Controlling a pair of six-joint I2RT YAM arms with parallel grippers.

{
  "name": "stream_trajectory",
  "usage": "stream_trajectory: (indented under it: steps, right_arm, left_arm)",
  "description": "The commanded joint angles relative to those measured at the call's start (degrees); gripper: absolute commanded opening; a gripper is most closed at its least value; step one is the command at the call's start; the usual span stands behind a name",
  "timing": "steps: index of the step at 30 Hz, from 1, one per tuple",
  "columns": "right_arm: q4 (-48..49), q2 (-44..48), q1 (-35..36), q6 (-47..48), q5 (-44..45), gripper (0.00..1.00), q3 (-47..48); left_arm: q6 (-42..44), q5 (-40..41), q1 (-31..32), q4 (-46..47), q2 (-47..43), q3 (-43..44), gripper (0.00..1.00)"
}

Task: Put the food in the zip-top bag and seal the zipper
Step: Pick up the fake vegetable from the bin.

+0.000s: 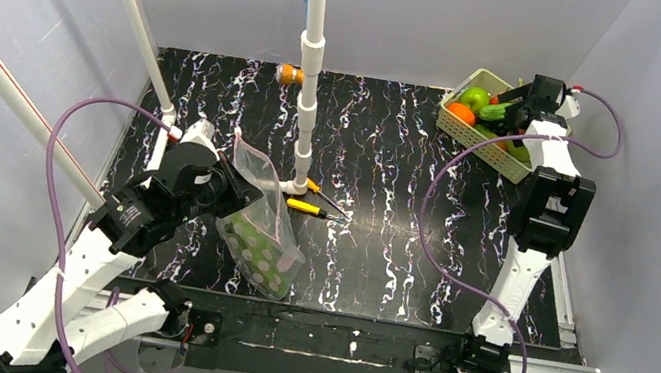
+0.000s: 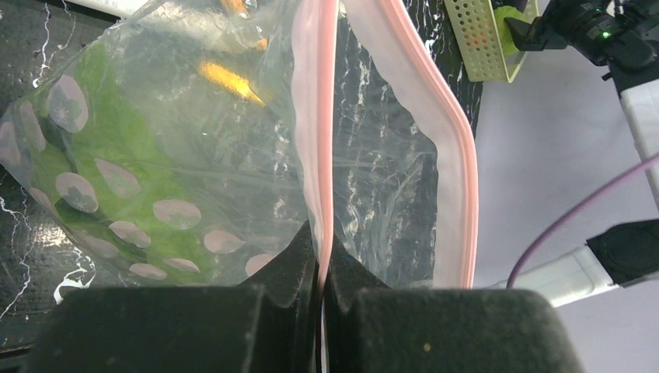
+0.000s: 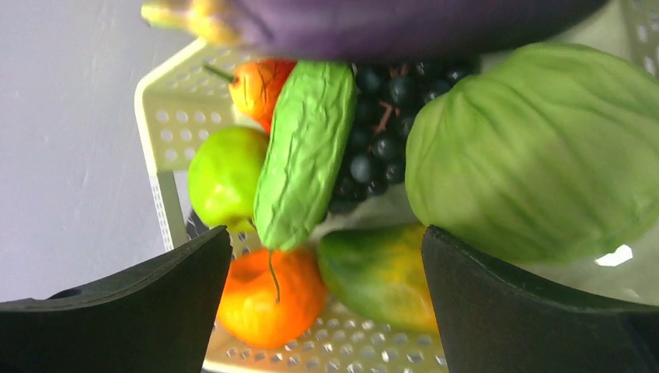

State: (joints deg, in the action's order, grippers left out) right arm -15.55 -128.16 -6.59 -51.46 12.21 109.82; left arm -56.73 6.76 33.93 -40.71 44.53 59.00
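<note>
Table (image 1: 392, 156): bag (image 1: 264, 226) stands near-left w/ mouth gaping & nothing inside. Basket (image 3: 167, 93) sits at the far-right corner w/ the food: melon (image 3: 536, 148), eggplant (image 3: 404, 23), cucumber (image 3: 303, 155), orange (image 3: 268, 299). L gripper (image 2: 320, 256) is pressed together, pinching one side of the pink zipper (image 2: 319, 116). R gripper (image 3: 326, 233) hangs just over the basket's food, jaws spread wide.
</note>
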Motion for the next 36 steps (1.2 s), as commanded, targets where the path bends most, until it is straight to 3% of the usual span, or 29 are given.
stream_trajectory:
  steps: [1,6,11,21,26,30,36]
  right_arm:
    - [5.1,-7.7,-1.0,-4.4,-7.0,0.98,8.9]
    - [3.5,-14.8,-1.8,-7.9,-13.3,0.98,16.4]
    - [2.7,-15.3,-1.5,-10.8,-14.6,0.85,15.5]
    - [-0.7,-11.0,-1.2,-6.1,-12.5,0.35,11.9]
    - [-2.4,-6.7,-1.0,-2.9,-9.5,0.03,8.4]
    - [-2.9,-1.2,-0.2,-6.5,-12.3,0.01,3.8]
    - [8.2,14.1,4.4,-11.4,-10.8,0.01,-15.9]
  left_arm:
    - [0.2,-1.5,-0.1,-0.1,-0.8,0.5,0.0]
    - [-0.3,-1.1,-0.1,-0.5,-2.7,0.0,0.0]
    - [-1.2,-0.3,-0.1,-1.0,-3.9,-0.5,0.0]
    - [-2.0,1.9,-0.1,-0.1,-1.9,-1.8,0.0]
    - [-1.3,3.5,-0.1,1.0,-1.2,-1.9,0.0]
    - [-1.0,5.1,-0.1,-2.4,-0.4,-0.2,0.0]
    - [-1.4,5.4,-0.1,-0.9,-3.2,-1.2,0.0]
